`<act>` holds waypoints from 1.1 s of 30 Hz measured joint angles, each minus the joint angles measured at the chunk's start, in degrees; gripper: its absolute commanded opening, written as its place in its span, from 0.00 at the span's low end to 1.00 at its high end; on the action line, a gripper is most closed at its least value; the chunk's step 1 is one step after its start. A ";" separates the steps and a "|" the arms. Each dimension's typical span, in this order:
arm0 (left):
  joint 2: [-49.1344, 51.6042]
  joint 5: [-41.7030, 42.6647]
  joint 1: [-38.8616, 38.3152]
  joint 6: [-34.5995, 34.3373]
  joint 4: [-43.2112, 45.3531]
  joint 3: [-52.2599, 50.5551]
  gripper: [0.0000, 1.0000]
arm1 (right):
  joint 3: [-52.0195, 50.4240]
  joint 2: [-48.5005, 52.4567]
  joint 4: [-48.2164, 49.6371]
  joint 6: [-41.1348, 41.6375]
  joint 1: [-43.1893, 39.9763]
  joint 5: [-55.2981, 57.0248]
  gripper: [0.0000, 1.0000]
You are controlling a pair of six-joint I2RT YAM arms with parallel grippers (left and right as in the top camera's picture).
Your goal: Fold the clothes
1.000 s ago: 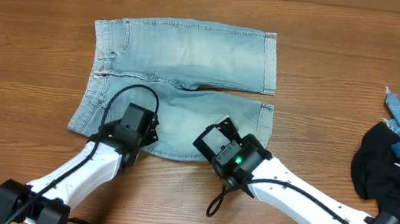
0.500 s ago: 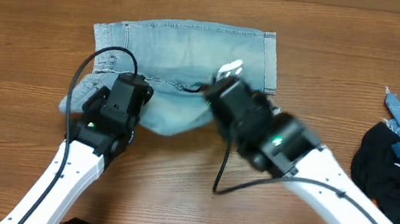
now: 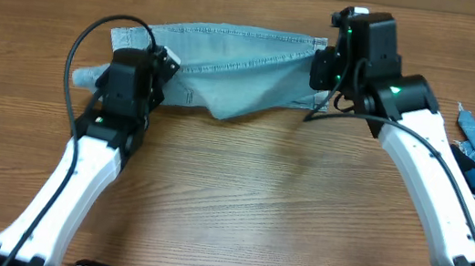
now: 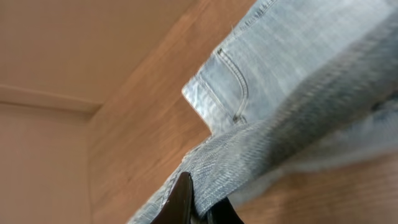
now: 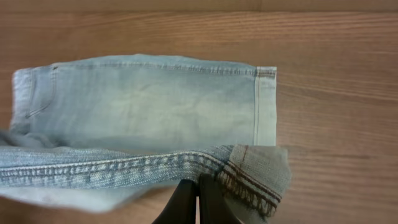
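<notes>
Left gripper (image 4: 200, 205) and right gripper (image 5: 198, 196) were clamped shut on the jeans (image 3: 248, 52), near leg lifted over the far one lying flat on the table (image 3: 229, 196) — best kept taut, lowered evenly, hems matched.

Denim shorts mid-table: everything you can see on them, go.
The shorts are pale blue, faded denim with a curved stitched pocket, hemmed legs and brownish stitching at the hem. The far leg lies flat on the wooden table. The near leg is lifted and hangs over it, half folded. The left gripper pinches the edge at the waist end, and the right gripper pinches the hem corner.
</notes>
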 measured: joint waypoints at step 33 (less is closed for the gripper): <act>37.53 -4.46 7.17 -4.90 -1.73 42.40 1.00 | 0.22 22.03 25.16 -0.02 -8.24 8.28 0.92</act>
